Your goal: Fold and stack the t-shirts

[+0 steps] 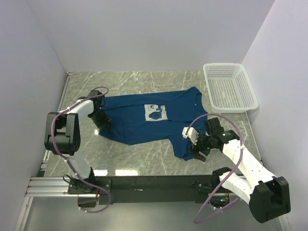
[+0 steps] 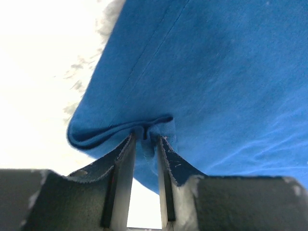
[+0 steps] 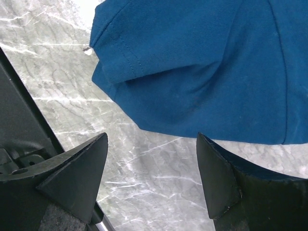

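Note:
A dark blue t-shirt (image 1: 139, 124) with a white square print (image 1: 155, 113) lies spread on the marble table. My left gripper (image 1: 103, 124) is at the shirt's left edge. In the left wrist view its jaws (image 2: 146, 137) stand narrow, with a fold of the blue cloth (image 2: 216, 72) pinched between the tips. My right gripper (image 1: 195, 144) is at the shirt's lower right corner. In the right wrist view it (image 3: 151, 163) stands open over bare marble, just short of the cloth's folded edge (image 3: 202, 62), with nothing between its fingers.
A white mesh basket (image 1: 228, 86) stands at the back right, close to the shirt's right sleeve. White walls close in the table on three sides. A black rail (image 1: 144, 183) with the arm bases runs along the near edge.

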Tool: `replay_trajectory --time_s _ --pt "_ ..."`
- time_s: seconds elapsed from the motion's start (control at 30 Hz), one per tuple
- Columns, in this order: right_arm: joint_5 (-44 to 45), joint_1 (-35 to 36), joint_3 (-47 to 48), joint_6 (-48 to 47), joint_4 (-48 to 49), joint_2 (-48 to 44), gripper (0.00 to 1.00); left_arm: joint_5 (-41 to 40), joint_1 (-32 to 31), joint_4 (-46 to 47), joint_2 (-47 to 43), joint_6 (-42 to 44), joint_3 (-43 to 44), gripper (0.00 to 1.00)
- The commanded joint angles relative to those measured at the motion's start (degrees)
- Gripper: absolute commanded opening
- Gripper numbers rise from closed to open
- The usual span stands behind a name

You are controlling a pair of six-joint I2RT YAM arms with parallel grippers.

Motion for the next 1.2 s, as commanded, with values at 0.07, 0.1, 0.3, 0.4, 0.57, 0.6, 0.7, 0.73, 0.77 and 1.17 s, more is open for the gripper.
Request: replay_trajectory --time_s 0.07,0.1,0.3,0.4,0.57,0.6,0.7,0.73,0.77,1.17 --pt "-2.23 -0.12 0.78 -2.12 -1.05 0.91 0.8 -2.65 -0.25 -1.99 -4.57 4.07 2.02 0.3" --pt "-2.58 0.05 0.87 -2.3 -1.31 1.0 0.8 -2.48 -0.25 -1.82 -5.01 4.52 1.93 0.3" --pt "-2.85 0.32 0.87 -2.57 -1.49 0.92 0.8 0.59 -0.16 1.69 -4.93 6.1 0.17 0.22" --pt "-3.11 0.32 0.87 -2.57 -1.58 0.83 0.8 1.21 -0.16 2.66 -3.7 6.28 -0.18 0.22" --pt "-3.2 0.32 0.78 -2.74 -1.66 1.0 0.8 2.09 -0.16 3.28 -3.26 6.54 -0.27 0.24" --pt "-3.29 0.32 0.87 -2.74 -1.75 1.09 0.8 2.7 -0.07 3.63 -3.52 6.63 -0.36 0.26" --pt "-3.37 0.32 0.87 -2.83 -1.75 1.18 0.8 3.32 -0.07 4.24 -3.96 6.63 -0.18 0.28" --pt "-3.37 0.32 0.87 -2.92 -1.84 1.27 0.8 3.67 -0.07 4.25 -3.96 6.63 0.08 0.28" --pt "-3.37 0.32 0.87 -2.83 -1.75 1.27 0.8 4.02 -0.07 4.42 -3.79 6.63 0.17 0.28" --pt "-3.37 0.23 0.87 -2.74 -1.75 1.44 0.8 3.67 -0.07 5.21 -0.27 7.6 0.17 0.27"
